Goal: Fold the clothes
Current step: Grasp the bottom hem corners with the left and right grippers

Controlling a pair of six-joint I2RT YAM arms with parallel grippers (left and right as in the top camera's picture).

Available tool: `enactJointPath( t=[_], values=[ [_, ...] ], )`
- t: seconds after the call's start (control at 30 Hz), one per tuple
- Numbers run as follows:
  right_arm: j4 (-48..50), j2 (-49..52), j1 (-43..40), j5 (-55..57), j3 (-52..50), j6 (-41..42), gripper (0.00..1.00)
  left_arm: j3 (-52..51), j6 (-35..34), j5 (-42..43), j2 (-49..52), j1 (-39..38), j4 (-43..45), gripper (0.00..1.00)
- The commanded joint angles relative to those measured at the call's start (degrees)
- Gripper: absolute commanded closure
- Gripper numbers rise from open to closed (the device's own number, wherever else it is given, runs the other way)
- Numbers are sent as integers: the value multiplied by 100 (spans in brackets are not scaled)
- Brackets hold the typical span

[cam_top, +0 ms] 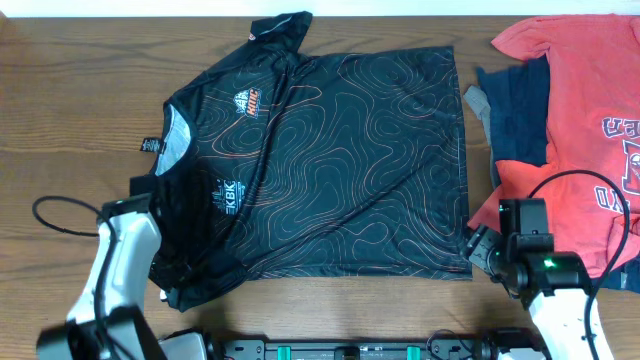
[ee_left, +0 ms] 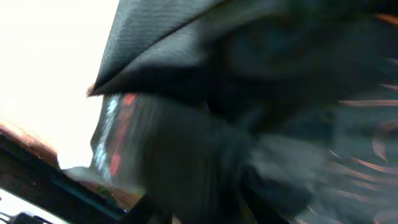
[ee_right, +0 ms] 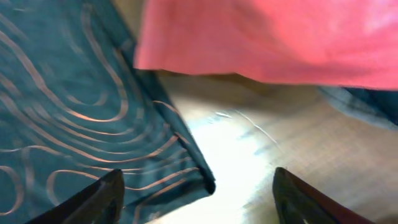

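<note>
Clothes (cam_top: 330, 150) lie spread on the surface (cam_top: 60, 90), first fold not yet made. Right pincer (ee_right: 198, 171) gapes wide around the hem corner. Left pincer (cam_top: 155, 200) seems buried in the sleeve; I cannot tell its grip. Next, both must pinch cloth.

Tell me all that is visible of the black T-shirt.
The black T-shirt is smooth sports fabric with orange contour lines, a grey inner collar and two chest logos. It lies spread nearly flat on the table, collar toward the robot's left. Its near sleeve is bunched at the left gripper; the open right gripper straddles a hem corner.
</note>
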Motion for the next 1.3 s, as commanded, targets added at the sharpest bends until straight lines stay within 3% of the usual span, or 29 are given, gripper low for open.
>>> enactJointPath(
  t=[0.0,0.2,0.67,0.97,1.13,1.23,1.27],
  values=[
    [-39,247,28,354,90,289,26,98,240,118,-308,35,-120,70],
    [-39,907,31,205,90,511,20,98,240,118,-503,35,-122,70],
    [557,2271,31,-496,90,935,18,96,304,118,-501,35,-120,70],
    [973,2673,31,-592,90,933,64,96,304,118,-501,35,-122,70],
    [1034,2677,31,-592,90,933,78,96,304,118,-501,35,-120,70],
    [1012,2675,31,-599,90,931,99,96,304,118,-501,35,-120,70],
    [1012,2675,31,-619,90,914,99,96,306,118,-501,35,-120,70]
  ],
)
